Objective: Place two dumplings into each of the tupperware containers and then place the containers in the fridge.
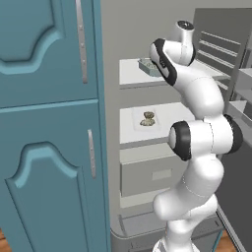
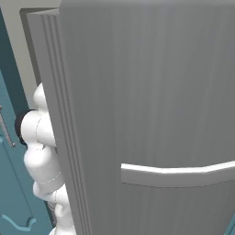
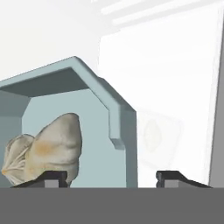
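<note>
Inside the open fridge [image 1: 216, 69], on the upper shelf [image 1: 130, 74], the pale blue container [image 1: 149, 67] sits at about one o'clock from the picture's middle in the left base view, partly hidden by the arm's dark elbow joint. On the shelf below [image 1: 172, 118], near the picture's centre, the whitish container [image 1: 146, 119] lies flat with its dumplings [image 1: 147, 118] heaped in its middle. In the hand view the blue container [image 3: 100, 122] looms close, its clipped-corner wall running from ten o'clock down to four o'clock, and two dumplings [image 3: 48, 151] rest inside at about eight o'clock. The gripper [image 3: 111, 177] is at six o'clock there, and its jaws stand released: the two dark tips are spread well apart with nothing clamped between them, one tip just in front of the dumplings and the other just beyond the container's outer wall. In the right base view the grey fridge door [image 2: 151, 114] stands swung open. By my reading both containers are loaded and shelved, so the step in hand is letting go of the second one. The next move likely calls for drawing the hand straight back out of the fridge without nudging the blue container's rim or catching the shelf edge.
</note>
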{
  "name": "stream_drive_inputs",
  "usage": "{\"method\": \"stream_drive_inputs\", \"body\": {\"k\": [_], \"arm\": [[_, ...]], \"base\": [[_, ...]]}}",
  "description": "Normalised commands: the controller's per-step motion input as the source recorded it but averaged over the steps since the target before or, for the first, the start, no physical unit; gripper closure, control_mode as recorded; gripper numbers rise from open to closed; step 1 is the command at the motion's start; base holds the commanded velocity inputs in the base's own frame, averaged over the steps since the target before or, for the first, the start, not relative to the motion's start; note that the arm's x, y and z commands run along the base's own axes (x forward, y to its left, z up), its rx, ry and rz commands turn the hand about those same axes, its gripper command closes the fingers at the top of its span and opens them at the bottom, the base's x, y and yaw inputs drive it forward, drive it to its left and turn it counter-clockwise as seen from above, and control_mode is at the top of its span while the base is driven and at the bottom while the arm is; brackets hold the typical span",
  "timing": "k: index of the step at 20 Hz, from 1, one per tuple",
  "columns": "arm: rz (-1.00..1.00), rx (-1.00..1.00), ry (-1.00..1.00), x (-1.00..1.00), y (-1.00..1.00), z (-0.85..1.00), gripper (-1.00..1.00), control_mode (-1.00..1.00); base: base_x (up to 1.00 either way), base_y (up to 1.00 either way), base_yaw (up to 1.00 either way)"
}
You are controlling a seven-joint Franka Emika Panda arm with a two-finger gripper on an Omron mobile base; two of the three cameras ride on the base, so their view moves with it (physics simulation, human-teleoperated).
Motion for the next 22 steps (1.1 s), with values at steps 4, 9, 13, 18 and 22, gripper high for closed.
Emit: {"method": "stream_drive_inputs", "body": {"k": [4, 9, 13, 18, 22], "arm": [[0.0, 0.01, -0.33, -0.52, 0.0, -0.29, -1.0, -1.0], [-0.01, 0.0, -0.25, -0.89, 0.0, -0.04, -1.0, -1.0], [-0.05, 0.0, -0.3, -0.74, 0.0, 0.32, -1.0, -1.0], [-0.01, 0.0, -0.04, -0.99, 0.02, 0.0, -1.0, -1.0], [0.0, -0.02, 0.1, -0.85, 0.09, 0.35, -1.0, -1.0]], "base": [[0.0, 0.0, 0.0], [0.0, 0.0, 0.0], [0.0, 0.0, 0.0], [0.0, 0.0, 0.0], [0.0, 0.0, 0.0]]}}
